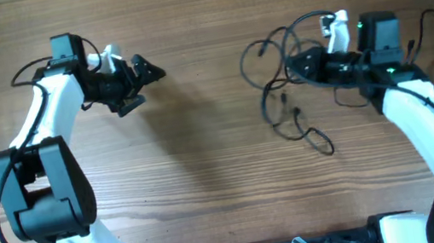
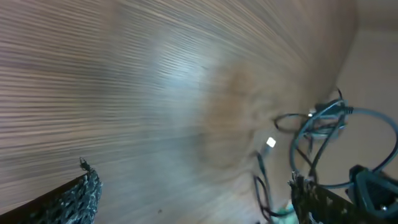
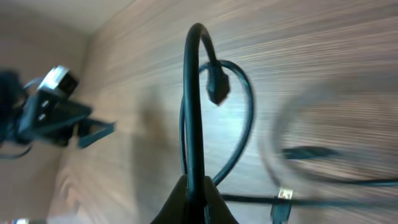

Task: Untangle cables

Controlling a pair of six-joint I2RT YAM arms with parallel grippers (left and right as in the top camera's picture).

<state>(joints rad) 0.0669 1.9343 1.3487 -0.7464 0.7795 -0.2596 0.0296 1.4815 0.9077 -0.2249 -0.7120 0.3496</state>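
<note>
Cables [image 3: 194, 112] held by the right arm.
Right fingers [image 3: 177, 210] pinch one loop; left fingers [image 1: 149, 71], wide and empty, stand well apart across the worktop [image 1: 209, 183].

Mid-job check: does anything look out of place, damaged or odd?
Nothing stands out. The thin black cables lie in a loose tangle on the right side of the wooden table, no damage visible. The right hand is shut on one cord; the left hand hangs open and empty, apart from them.

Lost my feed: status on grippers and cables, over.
Left gripper open, empty. Right gripper shut on a cable loop. Cables in a loose tangle on the table. Nothing blocking.
</note>
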